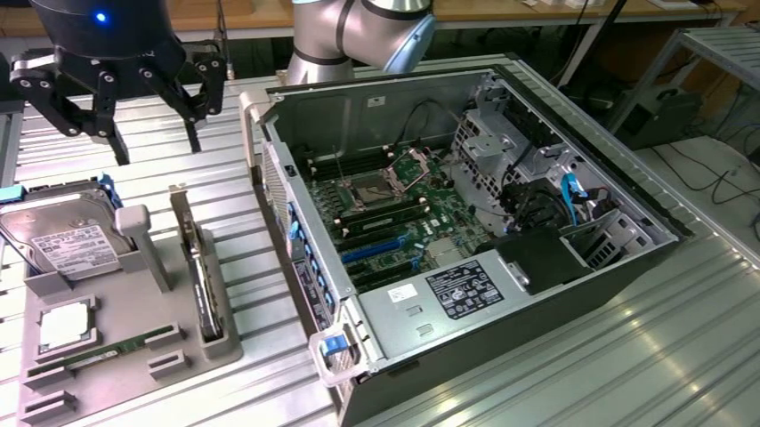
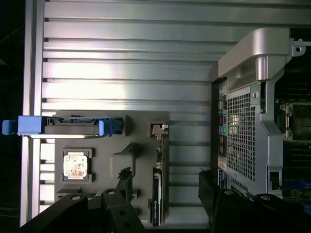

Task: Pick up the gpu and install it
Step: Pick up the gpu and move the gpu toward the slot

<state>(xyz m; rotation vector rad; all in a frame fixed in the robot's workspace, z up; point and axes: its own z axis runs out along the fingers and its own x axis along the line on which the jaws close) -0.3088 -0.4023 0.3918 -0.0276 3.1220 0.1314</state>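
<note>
**Operator:** Report the claw condition.

**Technician:** The claw (image 1: pixel 131 147) is spread wide and grips nothing. In the exterior view it hangs above the table (image 1: pixel 594 374) with its fingers (image 1: pixel 113 133) pointing down, clear of every part.

**Operator:** Locate the gpu.

**Technician:** The gpu (image 1: pixel 205 276) stands on edge in a slot of the grey tray (image 1: pixel 160 307), along the tray side nearest the open case (image 1: pixel 558 311). It is not installed. In the exterior view it lies at 5 o'clock from the claw, well apart from it. The case sits at 3 o'clock from the gpu, near but not touching.

**Operator:** Give the orientation.

**Technician:** In the exterior view the long axis runs roughly from 12 to 6 o'clock, about parallel to the case's near wall. The silver bracket (image 1: pixel 180 209) stands upright at the 12 o'clock end. The flat faces look toward 3 and 9 o'clock. In the wrist view the gpu (image 2: pixel 156 194) shows edge-on as a thin dark strip. It lies between the two groups of claw fingers (image 2: pixel 119 204).

**Operator:** List the neighbouring parts.

**Technician:** All are on the same tray, placed here by the exterior view. The hard drive (image 1: pixel 71 245) is at 9 o'clock from the gpu. The CPU (image 1: pixel 66 325) and memory stick (image 1: pixel 105 350) are at 8 o'clock.
</note>
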